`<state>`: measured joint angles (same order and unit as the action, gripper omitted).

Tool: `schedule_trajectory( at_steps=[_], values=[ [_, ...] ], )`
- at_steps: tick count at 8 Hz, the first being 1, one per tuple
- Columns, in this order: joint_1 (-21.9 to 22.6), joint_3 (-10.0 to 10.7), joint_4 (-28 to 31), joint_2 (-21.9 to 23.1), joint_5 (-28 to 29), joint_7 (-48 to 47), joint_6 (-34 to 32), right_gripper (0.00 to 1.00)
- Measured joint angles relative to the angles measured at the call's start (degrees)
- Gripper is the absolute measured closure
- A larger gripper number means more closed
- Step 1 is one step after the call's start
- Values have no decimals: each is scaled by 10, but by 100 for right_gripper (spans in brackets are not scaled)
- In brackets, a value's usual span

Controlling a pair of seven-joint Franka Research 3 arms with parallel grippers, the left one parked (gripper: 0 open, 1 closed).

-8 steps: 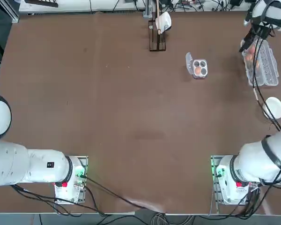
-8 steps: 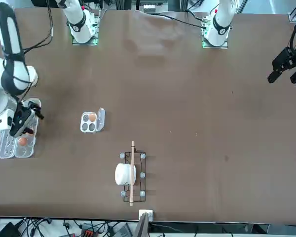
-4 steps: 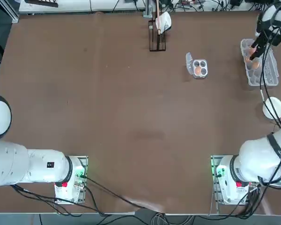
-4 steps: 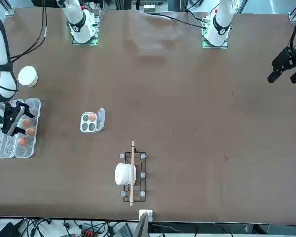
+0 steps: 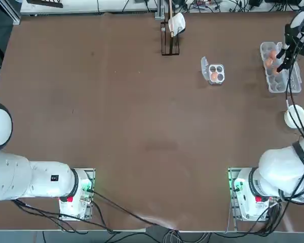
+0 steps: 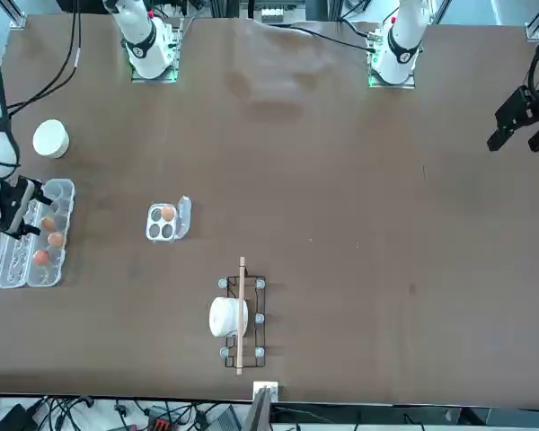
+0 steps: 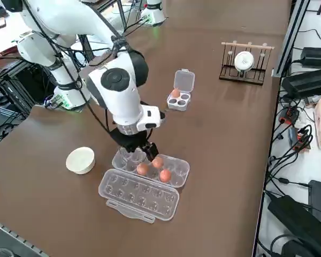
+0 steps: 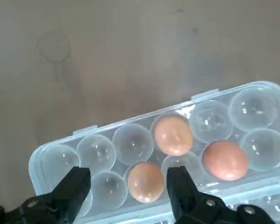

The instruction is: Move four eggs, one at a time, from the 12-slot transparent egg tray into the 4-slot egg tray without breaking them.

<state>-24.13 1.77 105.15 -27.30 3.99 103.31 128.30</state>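
Jaws (image 8: 126, 179) spread wide, egg (image 8: 145, 181) between them, untouched

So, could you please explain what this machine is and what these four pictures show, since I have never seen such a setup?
These are two robot arms at a brown table. One picture looks down from overhead, one faces the robot from across the table, one looks from its right side, and one sits on the working arm's wrist. The right gripper hangs open and empty over the long clear egg tray, which holds three eggs. The small four-cup tray already holds one egg. A white bowl and a wire rack also stand on the table.
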Motion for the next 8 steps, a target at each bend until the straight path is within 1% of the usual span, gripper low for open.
schedule_trajectory(
  at_steps=[2, 4, 7, 8],
  values=[
    [-2, 0, -1, -14, -6, 6, 1, 3],
    [-2, -3, -9, -16, -6, 7, 12, 3],
    [4, -12, -39, -19, -6, 6, 20, 3],
    [5, -14, -50, -27, -6, 6, 21, 3]
  ],
)
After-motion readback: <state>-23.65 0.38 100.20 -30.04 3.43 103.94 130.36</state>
